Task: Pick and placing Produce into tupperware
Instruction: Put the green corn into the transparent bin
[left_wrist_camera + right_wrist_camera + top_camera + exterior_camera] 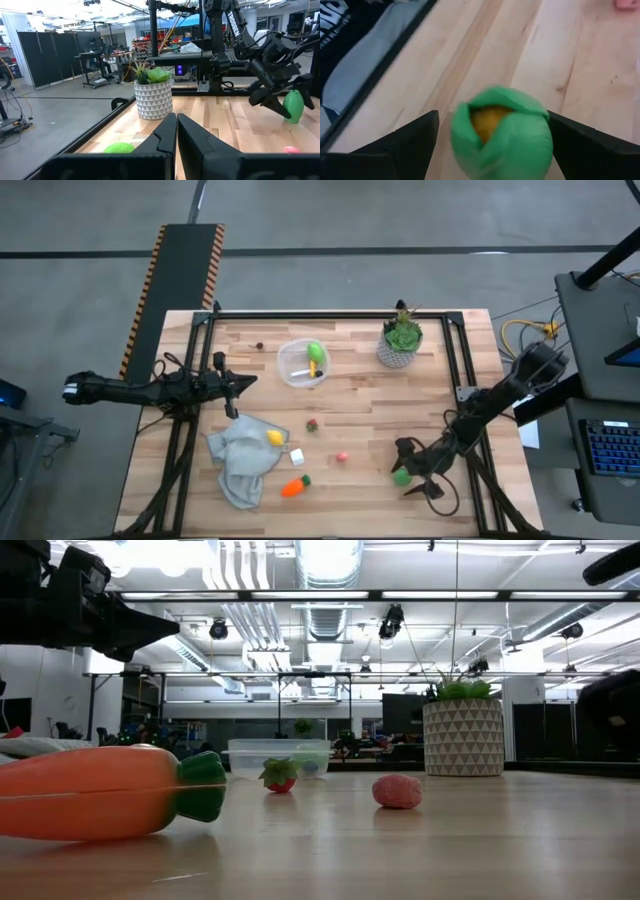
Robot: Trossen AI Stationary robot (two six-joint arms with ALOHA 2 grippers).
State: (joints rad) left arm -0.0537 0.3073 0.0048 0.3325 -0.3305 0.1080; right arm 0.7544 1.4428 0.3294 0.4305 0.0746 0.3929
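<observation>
Right tool (412, 477) gripping green produce (401, 475) near table edge (480, 525); left tool (243, 385) clenched.

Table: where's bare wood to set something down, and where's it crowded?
Free: the strip between the tupperware and the plant pot, and the patch between the pink piece and the right gripper. Crowded: around the grey cloth, lemon, white cube and carrot.

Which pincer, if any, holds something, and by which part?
The right pincer brackets the green husked toy vegetable with a yellow core at its sides; contact cannot be told. The left pincer holds nothing.
</observation>
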